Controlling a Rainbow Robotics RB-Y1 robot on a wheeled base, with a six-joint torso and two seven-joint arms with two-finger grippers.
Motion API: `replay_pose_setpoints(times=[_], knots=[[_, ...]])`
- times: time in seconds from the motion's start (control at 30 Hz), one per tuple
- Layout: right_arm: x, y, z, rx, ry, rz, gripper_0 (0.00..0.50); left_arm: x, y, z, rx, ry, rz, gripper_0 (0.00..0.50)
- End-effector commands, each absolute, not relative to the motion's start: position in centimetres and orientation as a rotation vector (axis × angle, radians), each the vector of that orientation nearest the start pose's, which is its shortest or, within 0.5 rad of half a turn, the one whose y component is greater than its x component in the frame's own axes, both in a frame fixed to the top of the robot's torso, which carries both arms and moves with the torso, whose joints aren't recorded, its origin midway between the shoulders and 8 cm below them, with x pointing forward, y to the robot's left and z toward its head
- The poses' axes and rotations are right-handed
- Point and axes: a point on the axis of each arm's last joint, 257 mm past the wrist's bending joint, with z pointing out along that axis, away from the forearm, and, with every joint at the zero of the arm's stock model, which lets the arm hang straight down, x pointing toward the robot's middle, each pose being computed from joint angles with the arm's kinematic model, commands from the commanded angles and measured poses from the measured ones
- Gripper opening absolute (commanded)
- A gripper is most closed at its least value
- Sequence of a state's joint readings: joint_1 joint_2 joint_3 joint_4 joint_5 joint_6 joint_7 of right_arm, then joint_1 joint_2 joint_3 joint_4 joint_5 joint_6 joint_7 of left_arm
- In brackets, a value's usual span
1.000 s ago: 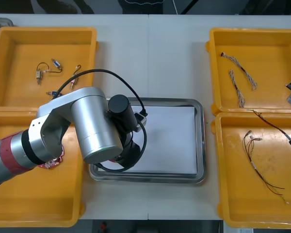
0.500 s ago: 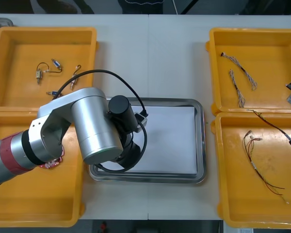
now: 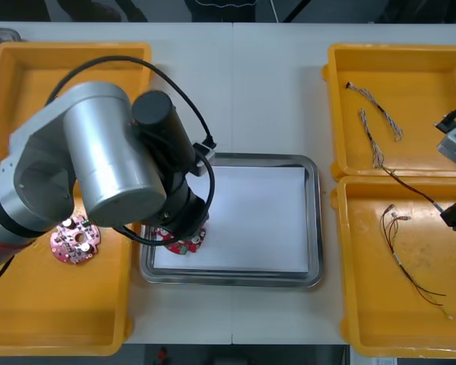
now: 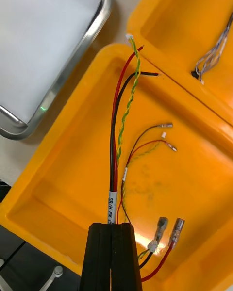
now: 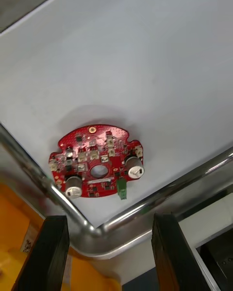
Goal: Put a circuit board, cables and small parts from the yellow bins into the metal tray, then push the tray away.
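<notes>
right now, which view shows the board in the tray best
Left wrist view: the whole board lies flat on the tray's white inside, beyond the open left gripper. Front view: the left arm hides most of it. Right wrist view: tray rim and cables.

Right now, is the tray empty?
Not empty: a circuit board lies flat in the tray's near left corner, under the left arm's open fingers.

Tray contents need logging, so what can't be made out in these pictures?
- Front view: the left arm hides most of the board in the tray.
- Left wrist view: past the open left pincer, edges cut off most of the tray.
- Right wrist view: the shut right pincer hides its own grip on the cables.
</notes>
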State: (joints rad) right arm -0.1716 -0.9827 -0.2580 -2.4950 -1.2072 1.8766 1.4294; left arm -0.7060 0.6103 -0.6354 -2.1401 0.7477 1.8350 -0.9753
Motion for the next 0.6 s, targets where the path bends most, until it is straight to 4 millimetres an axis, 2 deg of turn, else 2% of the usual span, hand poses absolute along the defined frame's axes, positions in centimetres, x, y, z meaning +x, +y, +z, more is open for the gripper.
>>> replay_pose_setpoints(times=[0.03,0.13,0.3,0.4,0.5,0.6], knots=[[32.8,-26.1,-10.9,-0.946,2.475,-0.094,0.000,38.7,9.7,-17.1,0.560,2.664,-0.069,0.500],[33.3,-24.4,-10.6,-1.016,2.442,-0.104,0.000,39.5,9.9,-15.1,0.535,2.638,-0.103,0.500],[33.9,-21.2,-10.7,-1.151,2.370,-0.116,0.000,40.8,11.6,-12.6,0.460,2.613,-0.142,0.500],[34.4,-18.9,-11.1,-1.239,2.320,-0.125,0.000,41.9,13.4,-11.0,0.401,2.589,-0.138,0.500],[34.6,-17.1,-11.5,-1.301,2.283,-0.128,0.000,42.7,15.1,-10.4,0.346,2.590,-0.125,0.500],[35.1,-14.8,-12.0,-1.366,2.236,-0.130,0.000,44.2,18.0,-9.4,0.248,2.594,-0.104,0.500]])
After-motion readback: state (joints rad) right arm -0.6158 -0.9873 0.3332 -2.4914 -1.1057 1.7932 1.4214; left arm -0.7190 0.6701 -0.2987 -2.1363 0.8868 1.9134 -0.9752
